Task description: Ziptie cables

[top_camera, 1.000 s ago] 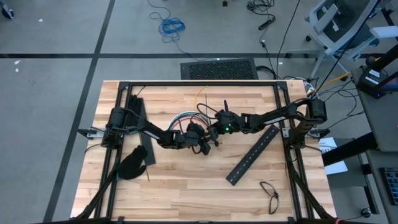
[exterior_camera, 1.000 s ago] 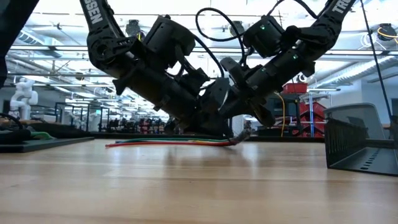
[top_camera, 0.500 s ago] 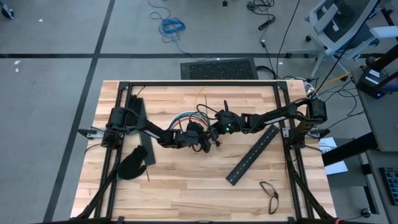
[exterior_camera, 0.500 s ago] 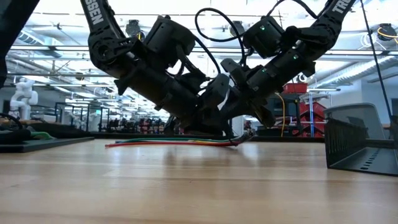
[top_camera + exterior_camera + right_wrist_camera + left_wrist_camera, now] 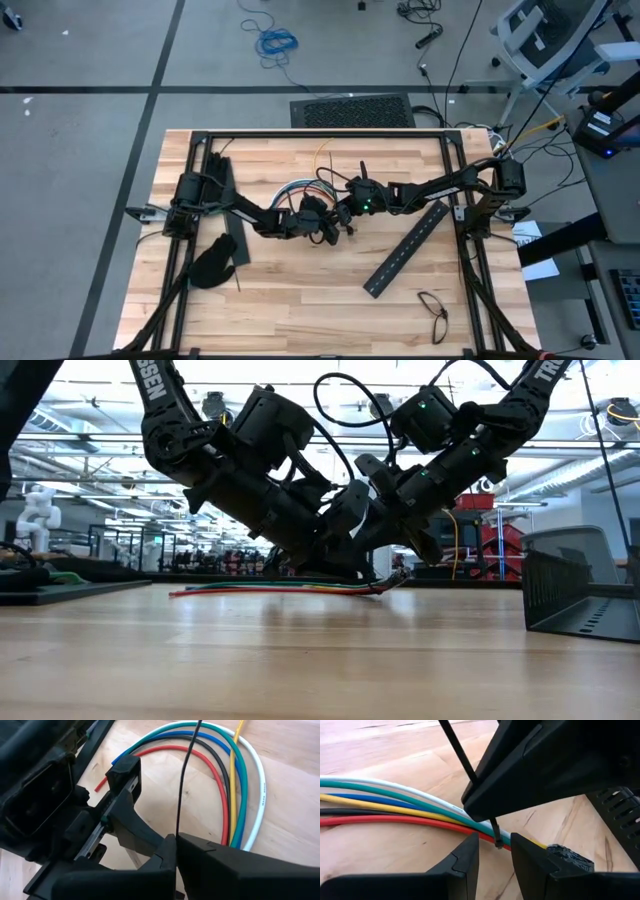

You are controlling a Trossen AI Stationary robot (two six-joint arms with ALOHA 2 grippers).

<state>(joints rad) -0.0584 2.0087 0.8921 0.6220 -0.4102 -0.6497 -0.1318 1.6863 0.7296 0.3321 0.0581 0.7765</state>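
The counter (image 5: 300,290) is pale wood with visible grain. The cables (image 5: 235,795) look smooth and plastic-coated, slightly glossy. Both pincers, left pincer (image 5: 495,862) and right pincer (image 5: 176,851), are matt black plastic.

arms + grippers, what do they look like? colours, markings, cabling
Both arms are black, chunky and angular. White lettering runs along the upper links in the low view. A green light glows on the right arm. A black cable loops above them. The left gripper has flat, wedge-shaped black fingers.
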